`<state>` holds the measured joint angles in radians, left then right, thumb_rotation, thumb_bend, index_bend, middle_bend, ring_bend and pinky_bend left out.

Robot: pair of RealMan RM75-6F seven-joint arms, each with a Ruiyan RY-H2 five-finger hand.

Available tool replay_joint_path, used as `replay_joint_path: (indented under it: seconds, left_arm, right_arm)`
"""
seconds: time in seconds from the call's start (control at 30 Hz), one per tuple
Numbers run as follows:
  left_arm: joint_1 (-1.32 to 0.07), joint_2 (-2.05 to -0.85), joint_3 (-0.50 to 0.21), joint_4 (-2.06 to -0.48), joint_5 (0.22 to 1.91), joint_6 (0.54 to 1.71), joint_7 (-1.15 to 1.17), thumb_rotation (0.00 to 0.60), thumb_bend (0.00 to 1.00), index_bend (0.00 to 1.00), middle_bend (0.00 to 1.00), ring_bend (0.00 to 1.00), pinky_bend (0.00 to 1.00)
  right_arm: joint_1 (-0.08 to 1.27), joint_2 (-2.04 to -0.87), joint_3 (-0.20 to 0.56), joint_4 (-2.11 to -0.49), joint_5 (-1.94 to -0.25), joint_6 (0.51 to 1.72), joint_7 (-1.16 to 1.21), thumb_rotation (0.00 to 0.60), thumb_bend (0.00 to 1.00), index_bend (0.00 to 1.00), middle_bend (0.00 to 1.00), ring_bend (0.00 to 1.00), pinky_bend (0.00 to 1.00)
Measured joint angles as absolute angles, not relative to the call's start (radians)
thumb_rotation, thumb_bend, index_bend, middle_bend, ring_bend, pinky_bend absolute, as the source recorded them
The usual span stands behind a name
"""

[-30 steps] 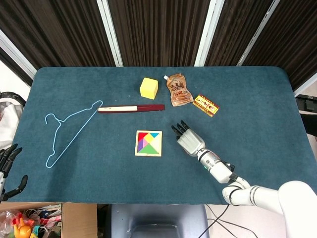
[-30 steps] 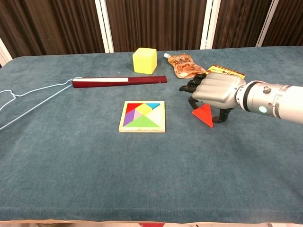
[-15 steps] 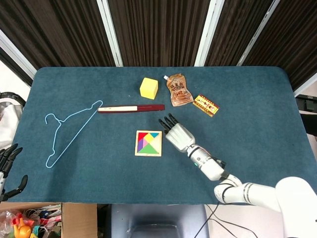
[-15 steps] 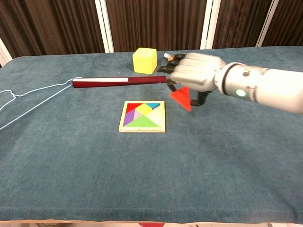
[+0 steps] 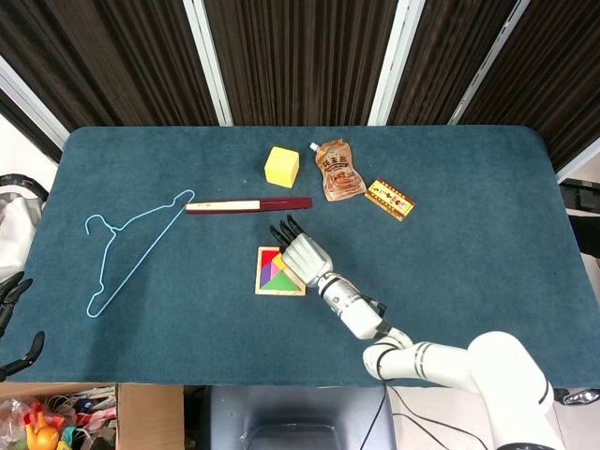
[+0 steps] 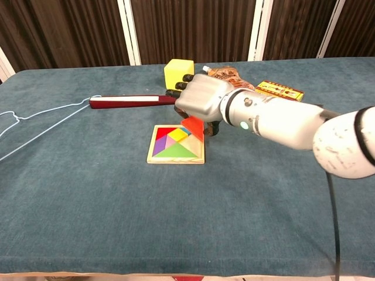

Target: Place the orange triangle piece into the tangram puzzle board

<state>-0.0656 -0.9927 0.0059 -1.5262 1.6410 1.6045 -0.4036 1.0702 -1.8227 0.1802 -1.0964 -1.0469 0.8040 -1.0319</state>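
Orange triangle (image 6: 194, 127), in right robot hand (image 6: 202, 100), now reaches the board (image 6: 169, 158).

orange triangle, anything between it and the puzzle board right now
Nothing visible. The right hand holds the orange triangle right over the board's right side, with only open air between them.

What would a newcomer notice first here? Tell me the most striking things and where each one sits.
First, the right hand holding the orange triangle piece just over the right side of the tangram puzzle board, near the middle of the table. Behind it, a bright yellow cube stands at the far side beside a brown pouch. A light blue wire hanger lies to the left.
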Motion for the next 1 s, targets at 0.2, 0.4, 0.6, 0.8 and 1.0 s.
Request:
replay_joint_path:
  seconds: [0.2,0.4,0.6,0.8,1.0]
  left_arm:
    - [-0.067,-0.992,0.007,-1.524,1.645,1.606,-0.408,0.6,0.47,0.0,0.0,0.0,0.02]
    - [-0.067,-0.992,0.009,-1.523,1.651,1.609,-0.41,0.6,0.48,0.0,0.0,0.0,0.02]
    - [-0.066,-0.99,0.009,-1.521,1.656,1.615,-0.418,0.6,0.47,0.0,0.0,0.0,0.02]
    - [-0.065,-0.99,0.008,-1.516,1.656,1.621,-0.428,0.6,0.47,0.0,0.0,0.0,0.02]
    - [-0.056,-0.995,0.013,-1.507,1.664,1.636,-0.43,0.6,0.47,0.0,0.0,0.0,0.02]
  right_arm:
    - [1.091,-1.859,0.17,-1.052,-1.034,0.8,-1.036,0.6,0.44,0.59,0.0,0.0,0.0]
    - [1.099,-1.873,0.158,-1.041,-1.028,0.803,-1.049,0.6,0.44,0.58,0.0,0.0,0.0]
    - [1.103,-1.884,0.154,-1.042,-1.017,0.813,-1.066,0.6,0.44,0.56,0.0,0.0,0.0]
    - [1.105,-1.888,0.145,-1.046,-1.014,0.819,-1.088,0.6,0.44,0.53,0.0,0.0,0.0]
    - [1.104,-1.89,0.132,-1.064,-0.997,0.832,-1.126,0.6,0.44,0.5,0.0,0.0,0.0]
